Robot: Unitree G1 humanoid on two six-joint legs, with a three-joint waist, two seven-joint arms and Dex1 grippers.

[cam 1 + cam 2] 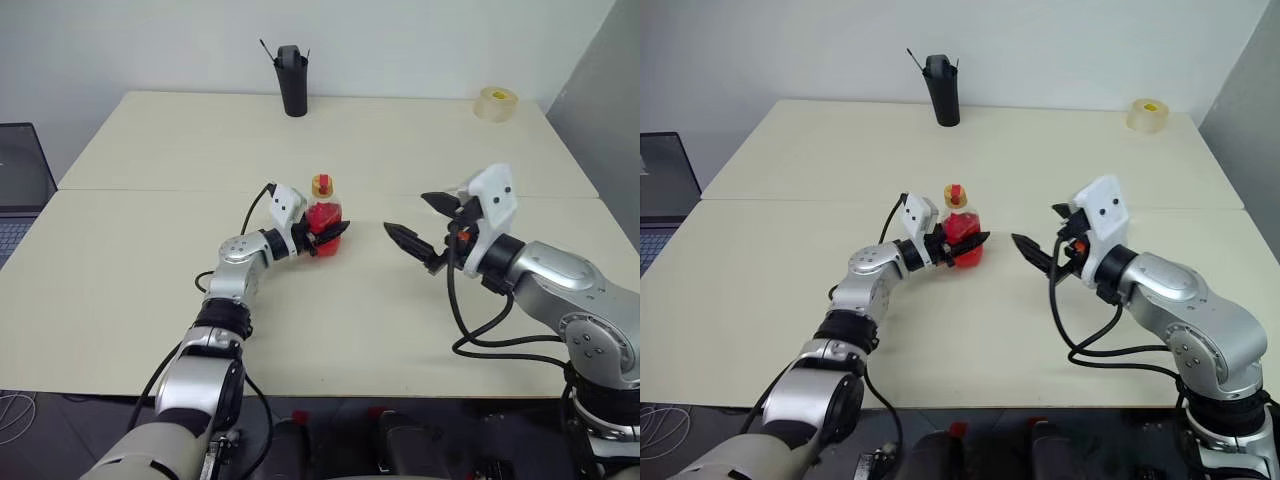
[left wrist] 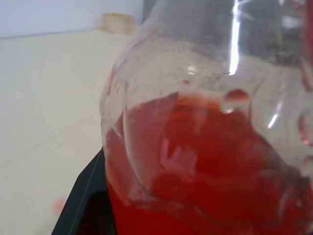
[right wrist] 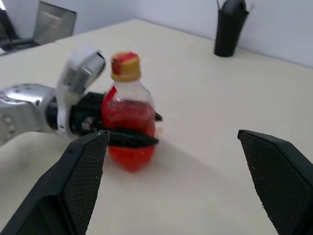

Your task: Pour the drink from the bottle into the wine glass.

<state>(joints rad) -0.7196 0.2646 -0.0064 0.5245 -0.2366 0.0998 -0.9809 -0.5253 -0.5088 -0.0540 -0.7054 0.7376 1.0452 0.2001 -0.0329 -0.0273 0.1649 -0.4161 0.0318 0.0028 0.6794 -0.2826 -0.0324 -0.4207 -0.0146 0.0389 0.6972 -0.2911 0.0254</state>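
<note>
Arms: silver-grey metal segments, black joint collars. White housing behind each end effector, left (image 1: 322, 238) and right (image 1: 428, 232). Tapered black fingers; loose black cables along forearms.

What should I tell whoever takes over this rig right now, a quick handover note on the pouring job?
Left hand: shut on the bottle around its lower body; the bottle stands upright near the middle of the table, cap still on.
Right hand: open, holding nothing, to the right of the bottle and pointing toward it.
The drink fills roughly the lower half of the bottle.
No wine glass can be seen in these views.
Done: bottle grasped.
Left: uncap, find the glass, pour.
Black cup and tape roll stand at the far edge.
</note>
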